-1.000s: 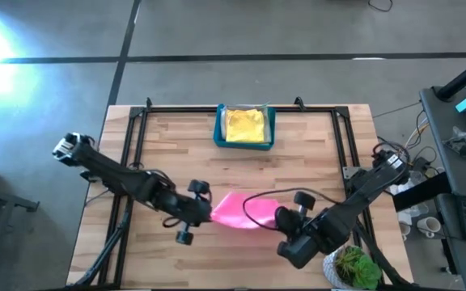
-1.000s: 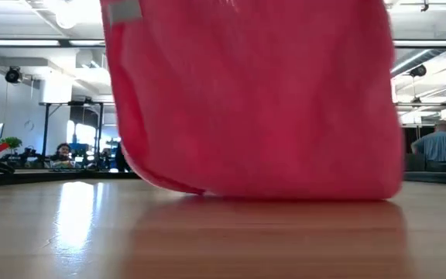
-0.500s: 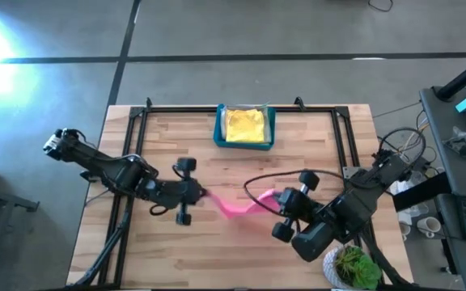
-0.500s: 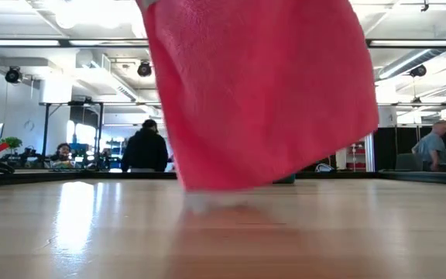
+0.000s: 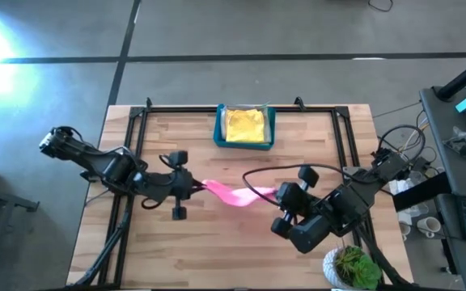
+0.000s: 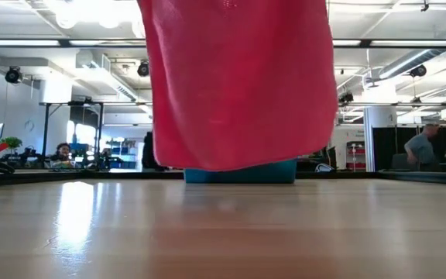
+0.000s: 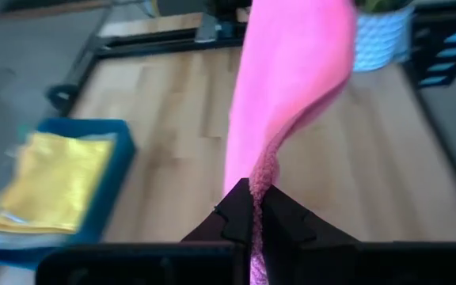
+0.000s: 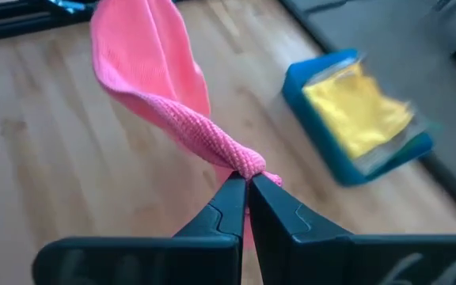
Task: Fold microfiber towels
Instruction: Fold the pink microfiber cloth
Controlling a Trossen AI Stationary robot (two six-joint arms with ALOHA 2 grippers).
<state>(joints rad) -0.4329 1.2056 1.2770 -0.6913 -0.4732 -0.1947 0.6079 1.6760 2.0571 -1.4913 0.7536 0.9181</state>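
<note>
The pale wooden plank counter (image 5: 241,242) is carrying a blue rectangular plastic bin (image 5: 245,126) with a yellow microfiber towel (image 5: 245,124) lying inside at its far edge. Nearer, the soft pink microfiber towel (image 5: 233,195) is hanging clear of the counter, stretched between the left gripper (image 5: 196,187) and right gripper (image 5: 275,194), each clamped on a corner. A potted green plant (image 5: 351,267) is sitting by the right arm.

The pink towel (image 5: 235,195) hangs in the air across the table's (image 5: 314,141) middle, stretched between the left gripper (image 5: 196,187) and the right gripper (image 5: 275,194), both clamped on it; it blocks passage there, though in the low view its lower edge clears the wood. The blue bin (image 5: 244,127) with the yellow towel (image 5: 245,124) stands at the far edge. A potted plant (image 5: 351,267) sits at the near right corner. Bare wood lies open elsewhere.
</note>
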